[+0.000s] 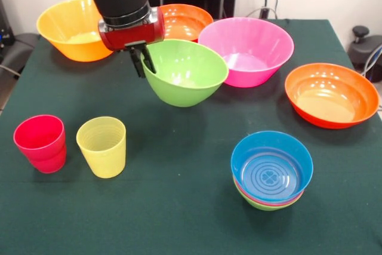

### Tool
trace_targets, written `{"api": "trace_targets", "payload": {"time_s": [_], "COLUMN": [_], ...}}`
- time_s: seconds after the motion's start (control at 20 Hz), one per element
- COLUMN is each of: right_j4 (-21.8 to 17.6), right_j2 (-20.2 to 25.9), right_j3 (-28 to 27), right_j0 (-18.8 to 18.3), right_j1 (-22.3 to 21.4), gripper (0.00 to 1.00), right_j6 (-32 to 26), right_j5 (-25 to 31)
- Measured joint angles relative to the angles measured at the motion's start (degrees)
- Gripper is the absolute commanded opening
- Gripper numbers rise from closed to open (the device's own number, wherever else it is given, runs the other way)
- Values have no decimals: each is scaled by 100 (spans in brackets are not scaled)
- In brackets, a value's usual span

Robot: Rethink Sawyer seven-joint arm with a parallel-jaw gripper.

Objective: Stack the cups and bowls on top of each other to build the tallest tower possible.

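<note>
Tower: nearest the camera; blue bowl on top, pink rim and light-green bowl beneath, standing on the table.
Tool: clenched on the rim of the green bowl, which hangs tilted, clear of the table, well up and left of the tower.
Cups: red cup and yellow cup upright, left of the tower.
Other bowls: pink bowl and orange bowl behind the tower.
Risk: one-sided rim grip; the green bowl may pivot or slip in transit.
Risk: it looks wider than the blue bowl, so it is likely to perch, rock, or drag the tower.
Risk: its far rim is close to the pink bowl and could nudge it.
</note>
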Motion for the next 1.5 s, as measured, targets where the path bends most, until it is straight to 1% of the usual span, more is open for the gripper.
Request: {"api": "trace_targets", "payload": {"time_s": [0.45,0.85,1.3,1.45,1.5], "right_j4": [267,603,851,924,974], "right_j2": [0,-2,-2,-2,-2], "right_j3": [-171,-325,-524,-623,-700], "right_j0": [80,181,479,618,717], "right_j1": [1,9,25,25,25], "gripper": [0,0,0,0,0], "right_j6": [0,0,0,0,0], "right_j5": [0,42,250,325,390]}}
